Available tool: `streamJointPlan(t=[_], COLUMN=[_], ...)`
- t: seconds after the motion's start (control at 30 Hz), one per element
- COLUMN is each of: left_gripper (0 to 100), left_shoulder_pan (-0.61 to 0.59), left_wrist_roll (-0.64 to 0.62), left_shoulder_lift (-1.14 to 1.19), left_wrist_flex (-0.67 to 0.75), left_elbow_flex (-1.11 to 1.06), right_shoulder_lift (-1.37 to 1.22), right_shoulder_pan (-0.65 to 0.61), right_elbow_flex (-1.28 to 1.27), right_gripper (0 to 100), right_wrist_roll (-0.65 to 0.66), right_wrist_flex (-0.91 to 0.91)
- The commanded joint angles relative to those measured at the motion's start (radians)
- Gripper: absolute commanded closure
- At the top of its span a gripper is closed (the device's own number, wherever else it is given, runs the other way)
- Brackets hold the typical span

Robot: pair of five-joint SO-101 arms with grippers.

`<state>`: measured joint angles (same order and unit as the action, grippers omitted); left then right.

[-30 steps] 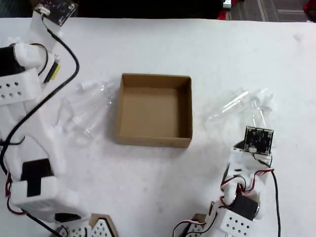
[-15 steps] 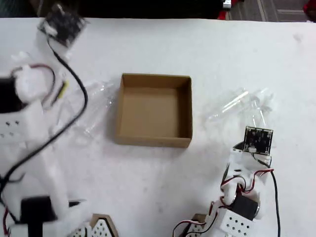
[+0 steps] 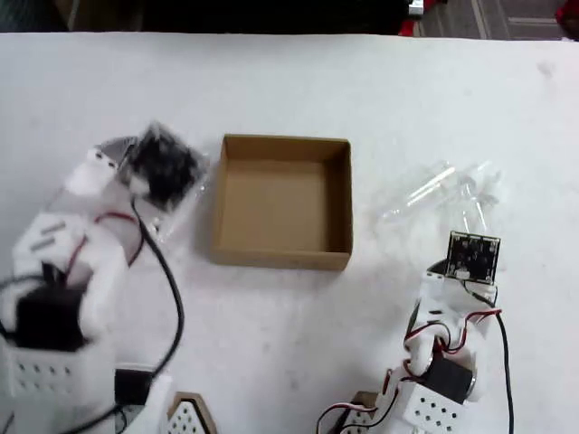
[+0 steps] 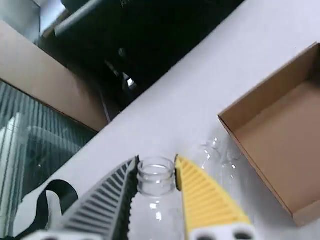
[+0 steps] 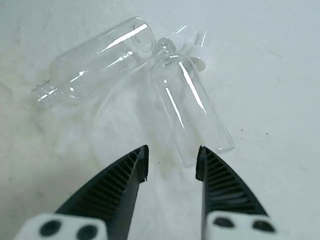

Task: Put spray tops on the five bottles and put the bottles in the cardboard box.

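While the left arm (image 3: 68,271) leans over the worktop (image 3: 362,81) just left of the cardboard box (image 3: 280,258), its black camera board (image 3: 163,172) sits right over the tool, so from above the grip itself is hidden. Over to the wrist view, and there it is: the left tool (image 4: 156,167), one grey finger (image 4: 107,200) and one yellow finger (image 4: 200,200), is clenched on the neck of a clear bottle (image 4: 156,187). The mouth is open, no spray top on it, and the body is cut off at the frame's edge. Just past the yellow finger, a second clear bottle (image 4: 220,155) lies beside the box wall, hard to make out against the white surface. The box stands open.

Across on the other side, the right arm (image 3: 439,362) sits low at the near edge, with a loose cluster of clear bottles (image 3: 434,192) just beyond it, well apart from the box. The right tool (image 5: 171,162) is released, fingers spread, gripping nothing. One uncapped bottle (image 5: 100,60) lies on its side, neck open. Another uncapped bottle (image 5: 192,110) lies touching it, its base just beyond the fingertips and loose white spray tops beside its open neck. Whether more tops lie there, I can't tell.
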<state>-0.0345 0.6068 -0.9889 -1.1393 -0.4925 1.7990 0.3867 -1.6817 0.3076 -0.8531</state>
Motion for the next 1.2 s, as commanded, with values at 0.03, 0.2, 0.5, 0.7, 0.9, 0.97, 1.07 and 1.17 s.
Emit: streamJointPlan(t=[0.03,0.2,0.5,0.7,0.9,0.97,1.07,1.17], left_gripper=[98,98,98,98,98,98,98,98], left_shoulder_pan=[0.028,0.028,0.028,0.024,0.028,0.030,0.053,0.128], left_wrist_roll=[-0.012,-0.012,-0.014,-0.270,-0.796,-0.922,-0.997,-0.950], left_shoulder_lift=[-0.291,-0.522,-0.849,-0.826,-0.825,-0.822,-0.819,-0.817], left_wrist_flex=[0.319,0.617,0.941,0.964,0.964,0.971,0.973,0.965], left_elbow_flex=[-0.276,-0.598,-1.003,-0.948,-0.914,-0.914,-0.914,-0.922], right_shoulder_lift=[0.001,0.001,0.001,0.001,0.001,0.001,0.001,0.001], right_shoulder_pan=[-0.010,-0.010,-0.010,-0.010,-0.010,-0.010,-0.010,-0.010], right_elbow_flex=[-0.008,-0.008,-0.008,-0.008,-0.008,-0.008,-0.008,-0.008], right_gripper=[85.7,85.7,85.7,85.7,85.7,85.7,85.7,85.7], right_wrist_roll=[0.003,0.003,0.003,0.003,0.003,0.003,0.003,0.003], right_wrist_flex=[-0.005,-0.005,-0.005,-0.005,-0.005,-0.005,-0.005,-0.005])
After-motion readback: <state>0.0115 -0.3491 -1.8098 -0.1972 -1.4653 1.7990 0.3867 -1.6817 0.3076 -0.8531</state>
